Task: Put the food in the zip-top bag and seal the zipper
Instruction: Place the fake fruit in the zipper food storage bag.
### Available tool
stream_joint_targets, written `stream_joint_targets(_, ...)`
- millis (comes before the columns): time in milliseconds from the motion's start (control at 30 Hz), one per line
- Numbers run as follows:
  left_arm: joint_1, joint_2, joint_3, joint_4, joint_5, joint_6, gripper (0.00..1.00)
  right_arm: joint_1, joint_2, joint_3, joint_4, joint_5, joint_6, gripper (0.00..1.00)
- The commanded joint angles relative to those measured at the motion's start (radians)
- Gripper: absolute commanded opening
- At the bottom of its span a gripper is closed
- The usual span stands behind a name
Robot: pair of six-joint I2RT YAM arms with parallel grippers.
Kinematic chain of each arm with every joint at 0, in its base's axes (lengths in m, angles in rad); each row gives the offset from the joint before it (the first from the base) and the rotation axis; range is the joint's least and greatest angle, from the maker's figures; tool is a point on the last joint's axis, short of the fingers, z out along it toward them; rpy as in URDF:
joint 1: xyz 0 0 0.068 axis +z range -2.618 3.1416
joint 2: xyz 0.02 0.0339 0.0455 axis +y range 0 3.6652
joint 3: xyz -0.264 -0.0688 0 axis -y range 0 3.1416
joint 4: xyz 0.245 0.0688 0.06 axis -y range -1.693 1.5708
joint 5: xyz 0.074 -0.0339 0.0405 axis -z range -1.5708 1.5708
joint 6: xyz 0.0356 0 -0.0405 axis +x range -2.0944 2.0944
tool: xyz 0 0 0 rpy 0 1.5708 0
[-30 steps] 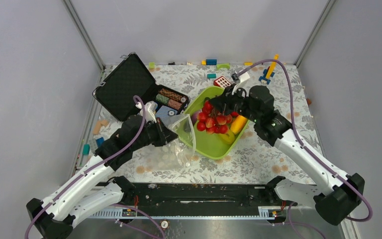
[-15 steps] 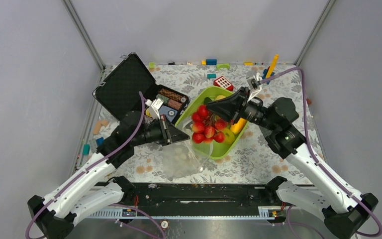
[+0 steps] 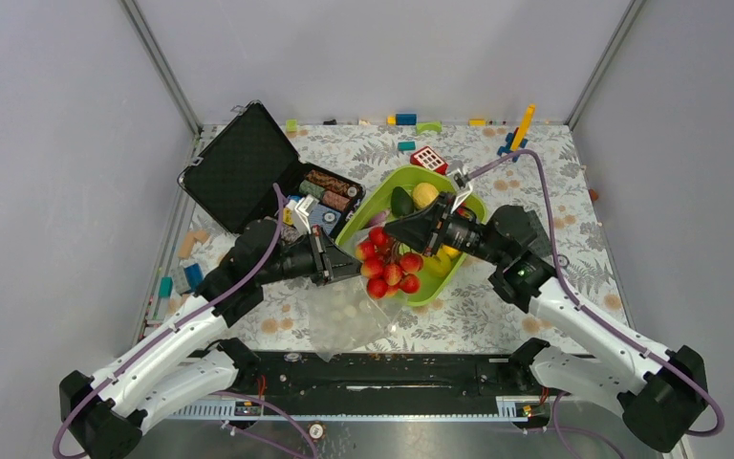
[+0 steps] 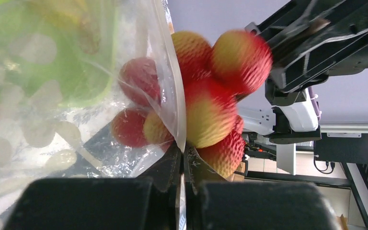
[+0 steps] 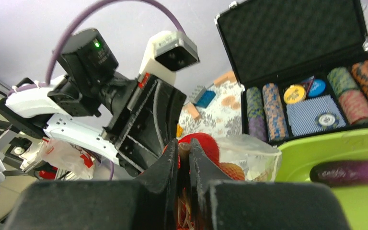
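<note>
Early yet: right gripper clamps the strawberry bunch at the zip-top bag's mouth, left gripper pinching its edge; nothing looks bagged, sealing to come.

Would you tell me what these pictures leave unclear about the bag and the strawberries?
1. Mouth of the bag: top view, the left gripper and the strawberries cover it; whether they are inside, cannot tell.
2. Zipper slider: shows in no view; the left wrist view cuts the bag off.
3. Part of the tray: top view, the right arm covers it.
</note>
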Motion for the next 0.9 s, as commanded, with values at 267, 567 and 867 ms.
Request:
stream_joint_targets(267,0.004,-0.022,0.048,-0.014,-0.015,0.057,0.0,0.029,0.001,-0.112,0.164,0.0,0.015,0.0)
stream_joint_targets(567,0.011,-0.104,0.12,-0.215,-0.143,0.149,0.0,0.029,-0.002,-0.13,0.081,0.058,-0.026,0.0)
stream_joint_targets(867,0.013,-0.089,0.133,-0.223,-0.123,0.168,0.0,0.161,0.074,-0.046,0.003,0.193,-0.112,0.0)
